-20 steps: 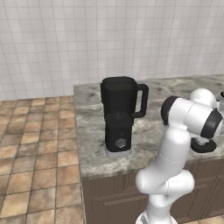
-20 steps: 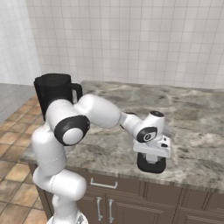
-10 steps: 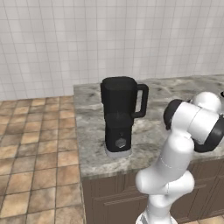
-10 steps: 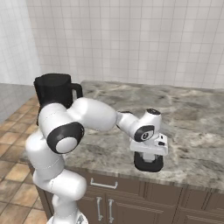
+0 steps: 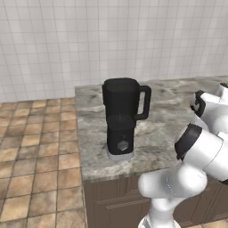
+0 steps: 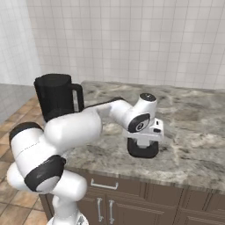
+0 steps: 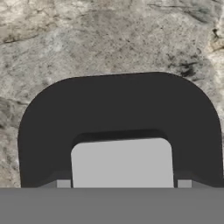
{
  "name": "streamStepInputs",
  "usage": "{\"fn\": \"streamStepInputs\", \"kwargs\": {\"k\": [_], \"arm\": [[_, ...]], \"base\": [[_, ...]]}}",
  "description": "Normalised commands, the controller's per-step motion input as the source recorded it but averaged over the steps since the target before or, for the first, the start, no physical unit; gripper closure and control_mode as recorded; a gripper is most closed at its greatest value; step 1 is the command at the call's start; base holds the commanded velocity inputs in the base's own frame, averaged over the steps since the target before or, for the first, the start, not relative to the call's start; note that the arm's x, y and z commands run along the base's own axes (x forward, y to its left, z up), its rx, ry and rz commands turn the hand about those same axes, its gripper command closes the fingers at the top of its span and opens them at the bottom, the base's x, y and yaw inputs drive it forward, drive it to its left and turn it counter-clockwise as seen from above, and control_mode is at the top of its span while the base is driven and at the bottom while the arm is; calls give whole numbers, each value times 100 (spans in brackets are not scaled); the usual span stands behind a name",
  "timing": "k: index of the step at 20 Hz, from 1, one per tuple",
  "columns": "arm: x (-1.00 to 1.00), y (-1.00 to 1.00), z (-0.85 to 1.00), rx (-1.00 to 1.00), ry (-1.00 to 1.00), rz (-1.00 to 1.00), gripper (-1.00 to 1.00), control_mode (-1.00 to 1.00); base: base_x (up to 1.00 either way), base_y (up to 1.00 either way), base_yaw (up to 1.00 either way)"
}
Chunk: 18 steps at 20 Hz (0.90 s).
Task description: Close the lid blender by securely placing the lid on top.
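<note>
Gripper holds lid above granite counter [image 6: 193, 132]; fingers [image 6: 143, 141] against lid; blender [image 5: 121, 116] apart.

I'm working in a kitchen: a speckled granite counter [image 5: 164, 120] sits on dark brown cabinets [image 6: 145, 200] with metal pull handles [image 6: 104, 185], backed by a white tiled wall [image 5: 111, 35]. Terracotta floor tiles [image 5: 35, 151] spread out beside it, and a black blender [image 5: 121, 116] stands on the counter. It looks domestic, I think.

White tiled wall [image 5: 111, 40] behind a grey stone counter [image 5: 160, 129]; brown cabinets [image 6: 145, 202] beneath it, terracotta floor tiles [image 5: 35, 151] alongside.
</note>
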Motion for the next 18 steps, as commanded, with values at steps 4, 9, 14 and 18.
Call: {"fn": "streamStepInputs", "kwargs": {"k": [4, 9, 14, 18], "arm": [[-9, 57, 100, 0, -14, 0, 100, -100], [-6, 63, 91, 0, -16, 0, 100, -100], [-11, 58, 75, 0, -19, 0, 100, -100], [-9, 52, 59, 0, -25, 0, 100, -100]], "base": [[0, 0, 0], [0, 0, 0], [0, 0, 0], [0, 0, 0]]}}
